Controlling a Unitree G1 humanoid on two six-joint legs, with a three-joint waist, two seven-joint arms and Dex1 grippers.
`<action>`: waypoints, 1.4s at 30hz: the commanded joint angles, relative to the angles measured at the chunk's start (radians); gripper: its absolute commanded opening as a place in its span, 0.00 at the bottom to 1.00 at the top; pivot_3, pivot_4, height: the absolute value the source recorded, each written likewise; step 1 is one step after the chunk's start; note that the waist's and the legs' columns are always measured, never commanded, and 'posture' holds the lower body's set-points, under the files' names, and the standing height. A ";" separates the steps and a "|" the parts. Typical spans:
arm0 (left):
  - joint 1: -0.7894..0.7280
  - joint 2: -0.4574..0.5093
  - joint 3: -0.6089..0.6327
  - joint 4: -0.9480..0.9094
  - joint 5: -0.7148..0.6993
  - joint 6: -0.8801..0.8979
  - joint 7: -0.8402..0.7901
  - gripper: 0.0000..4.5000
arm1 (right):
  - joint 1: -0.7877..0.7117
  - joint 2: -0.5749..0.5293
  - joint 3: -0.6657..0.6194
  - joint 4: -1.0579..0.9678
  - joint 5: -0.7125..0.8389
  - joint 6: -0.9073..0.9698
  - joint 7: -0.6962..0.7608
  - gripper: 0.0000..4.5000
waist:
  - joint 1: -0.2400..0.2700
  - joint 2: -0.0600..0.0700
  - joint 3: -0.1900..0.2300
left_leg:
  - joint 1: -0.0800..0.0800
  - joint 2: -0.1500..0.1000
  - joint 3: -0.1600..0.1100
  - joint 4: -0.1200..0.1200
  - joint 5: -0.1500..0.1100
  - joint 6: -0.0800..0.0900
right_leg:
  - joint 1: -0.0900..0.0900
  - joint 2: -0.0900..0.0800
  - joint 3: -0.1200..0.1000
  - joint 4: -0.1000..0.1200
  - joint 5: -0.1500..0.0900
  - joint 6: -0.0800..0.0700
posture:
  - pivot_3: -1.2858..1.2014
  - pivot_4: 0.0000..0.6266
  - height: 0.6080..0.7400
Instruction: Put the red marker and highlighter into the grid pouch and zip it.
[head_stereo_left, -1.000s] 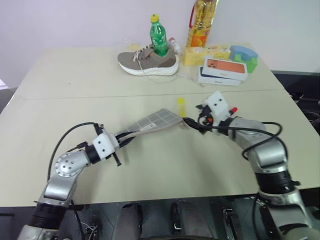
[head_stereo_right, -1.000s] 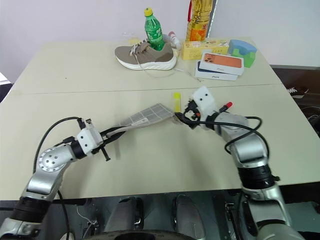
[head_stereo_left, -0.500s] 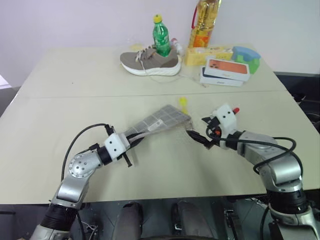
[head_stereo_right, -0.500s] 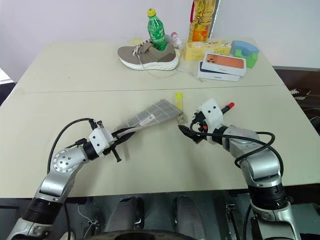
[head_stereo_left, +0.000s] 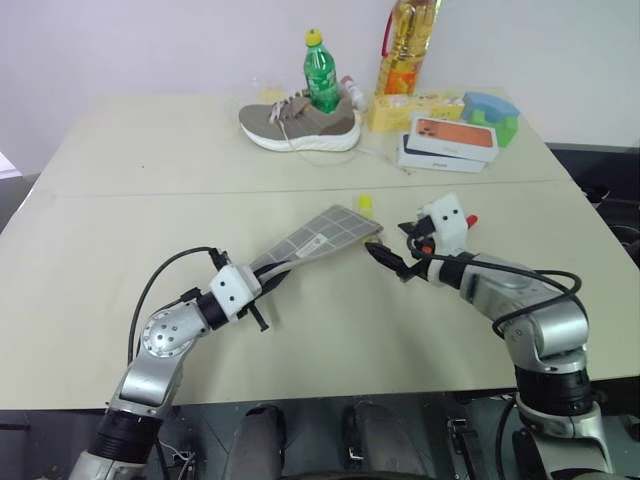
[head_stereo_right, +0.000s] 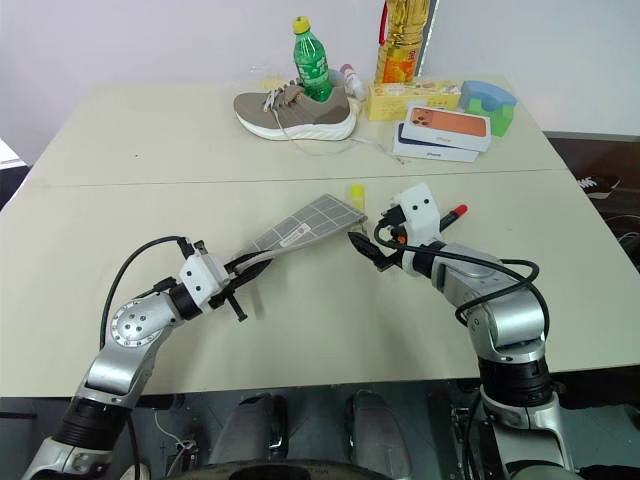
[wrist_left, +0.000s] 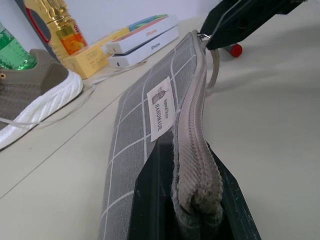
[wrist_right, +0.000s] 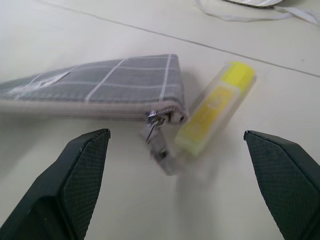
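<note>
Holding the grid pouch (head_stereo_left: 318, 234) by its near end, the left gripper (head_stereo_left: 262, 283) keeps its jaws closed tight on the fabric, so the pouch stands lifted and slanted toward the centre of the frame, with the zipper edge turned up. I think this is done so that the other arm can reach the zipper pull (wrist_right: 159, 141), which hangs at the far corner of the pouch.

The right gripper (head_stereo_right: 362, 247) sits just right of centre, with its jaws spread wide and empty, pointing at that corner. In the right wrist view the pull and the corner lie between the two black fingers (wrist_right: 65, 180), not yet touched.

The highlighter (wrist_right: 214, 106) lies on the table (head_stereo_left: 150, 160) just beside the far corner of the pouch, above centre in the head views. The red marker (head_stereo_right: 455, 211) lies behind the right wrist, right of centre, only its red end showing. Both are outside the pouch, so the zipper seems to be the first concern.
</note>
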 joint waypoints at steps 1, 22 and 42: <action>0.006 -0.008 0.004 -0.018 -0.002 -0.029 0.004 0.00 | -0.027 0.013 0.010 0.005 0.005 -0.003 -0.016 0.68 | 0.000 0.000 0.000 | 0.000 0.000 0.000 0.000 0.000 0.000 | 0.000 0.000 0.000 0.000 0.000 0.000 | 0.52 0.24 1.00; -0.121 -0.191 -0.106 0.012 0.092 0.053 0.108 0.00 | -0.138 -0.039 0.262 -0.108 -0.086 -0.014 0.003 0.01 | 0.001 0.000 0.000 | 0.000 -0.001 0.000 0.001 0.000 0.000 | 0.000 0.000 0.000 0.000 0.000 0.000 | 0.52 0.24 1.00; -0.347 -0.346 -0.098 0.219 0.146 0.084 0.268 0.00 | -0.222 -0.039 0.497 -0.201 -0.142 -0.084 0.132 0.01 | 0.000 0.000 0.000 | -0.001 -0.001 -0.002 0.001 0.000 0.000 | 0.000 0.001 -0.001 0.000 0.000 0.001 | 0.52 0.24 1.00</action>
